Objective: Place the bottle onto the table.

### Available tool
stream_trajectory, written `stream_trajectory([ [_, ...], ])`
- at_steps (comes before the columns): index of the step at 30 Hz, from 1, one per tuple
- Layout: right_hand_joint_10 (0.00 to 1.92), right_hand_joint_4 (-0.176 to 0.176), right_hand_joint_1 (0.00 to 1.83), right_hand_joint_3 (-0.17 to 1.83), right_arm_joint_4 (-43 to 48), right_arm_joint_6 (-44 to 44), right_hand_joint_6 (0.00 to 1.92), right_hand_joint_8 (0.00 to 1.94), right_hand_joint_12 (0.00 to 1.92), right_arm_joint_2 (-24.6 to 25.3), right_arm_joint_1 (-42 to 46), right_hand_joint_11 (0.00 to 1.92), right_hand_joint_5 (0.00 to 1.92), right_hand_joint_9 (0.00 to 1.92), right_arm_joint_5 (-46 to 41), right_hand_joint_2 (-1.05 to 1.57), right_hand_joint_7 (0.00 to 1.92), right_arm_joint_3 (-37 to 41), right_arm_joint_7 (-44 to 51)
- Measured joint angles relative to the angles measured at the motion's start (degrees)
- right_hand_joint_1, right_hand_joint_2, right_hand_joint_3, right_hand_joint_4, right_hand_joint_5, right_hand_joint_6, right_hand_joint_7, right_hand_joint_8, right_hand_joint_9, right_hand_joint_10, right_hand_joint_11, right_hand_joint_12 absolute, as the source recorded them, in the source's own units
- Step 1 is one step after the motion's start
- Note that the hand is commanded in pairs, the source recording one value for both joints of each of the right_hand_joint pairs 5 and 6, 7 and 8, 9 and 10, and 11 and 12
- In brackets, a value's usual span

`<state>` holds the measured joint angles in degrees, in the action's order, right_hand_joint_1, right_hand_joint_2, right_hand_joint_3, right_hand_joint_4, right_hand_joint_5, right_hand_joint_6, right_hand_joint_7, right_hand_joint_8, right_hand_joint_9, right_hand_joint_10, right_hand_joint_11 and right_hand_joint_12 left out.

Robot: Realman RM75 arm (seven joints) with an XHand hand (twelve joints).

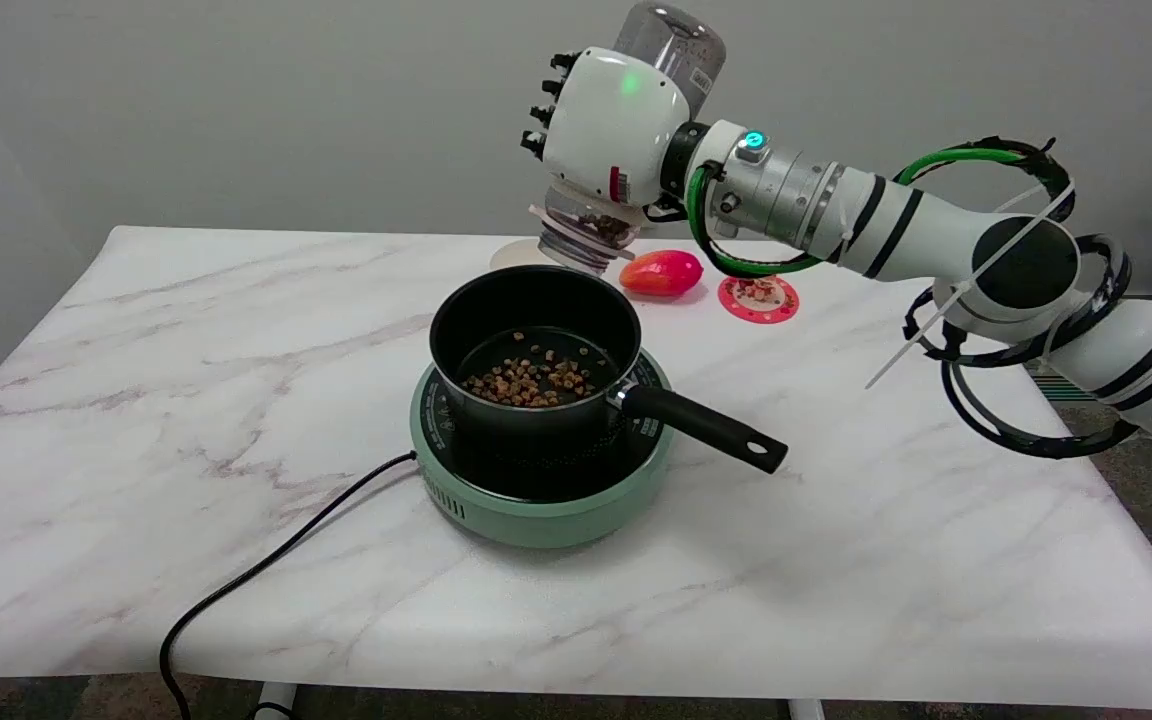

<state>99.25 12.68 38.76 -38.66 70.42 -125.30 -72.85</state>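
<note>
The clear plastic bottle [671, 50], tipped mouth-down, hangs over the black saucepan [536, 345] of brown pellets, gripped round its middle by the white robot hand [608, 125]. Placing hasn't begun; next it needs righting and lowering onto bare marble table [186, 330].

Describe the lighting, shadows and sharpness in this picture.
Head view: soft, even light; the stove casts a faint shadow on the table; the right hand and its clear bottle are sharp; no strong glare.
</note>
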Motion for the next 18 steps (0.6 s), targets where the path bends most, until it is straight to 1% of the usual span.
stream_trajectory([
  [9,1.13,0.0,1.49,0.63,-0.2,-0.4,1.6,1.62,1.08,-0.5,-0.2,1.08,1.6,1.13,-1.9,0.64,1.62,0.6,-1.3],
  [14,1.1,0.0,1.52,0.76,-0.4,-1.3,1.51,1.59,1.05,-0.8,0.4,1.05,1.51,1.1,-6.2,0.49,1.59,2.3,-2.6],
  [18,1.08,0.0,1.53,0.88,-0.7,-2.3,1.46,1.55,1.02,-1.0,1.0,1.02,1.46,1.08,-12.1,0.37,1.55,3.9,-4.1],
])
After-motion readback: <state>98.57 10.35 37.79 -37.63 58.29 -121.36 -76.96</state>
